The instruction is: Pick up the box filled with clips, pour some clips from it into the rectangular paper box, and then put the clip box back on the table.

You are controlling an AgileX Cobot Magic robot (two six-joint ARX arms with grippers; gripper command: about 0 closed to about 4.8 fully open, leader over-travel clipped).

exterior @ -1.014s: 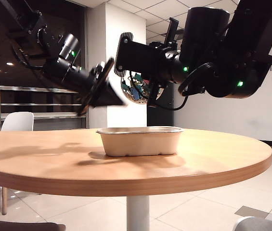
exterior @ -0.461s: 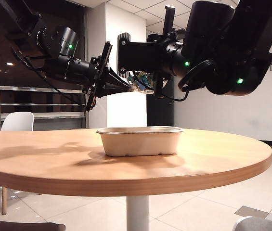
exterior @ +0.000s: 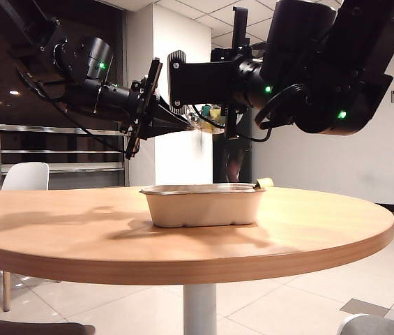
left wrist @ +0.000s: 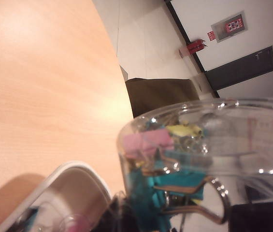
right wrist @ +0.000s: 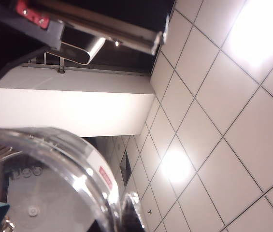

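Right gripper clamps tilted jar (left wrist: pixel 199 159) above tray (exterior: pixel 203 206); overtilt dumps clips (left wrist: pixel 148 142) past rim.

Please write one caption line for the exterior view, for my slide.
The right gripper holds the tipped clip jar above the paper tray on the round table.

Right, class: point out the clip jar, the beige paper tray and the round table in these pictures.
clip jar (left wrist: pixel 199 159): left wrist view, on its clear wall over the teal clips.
beige paper tray (exterior: pixel 203 206): exterior view, on its front wall.
round table (exterior: pixel 308 223): exterior view, on bare wooden top right of the tray.
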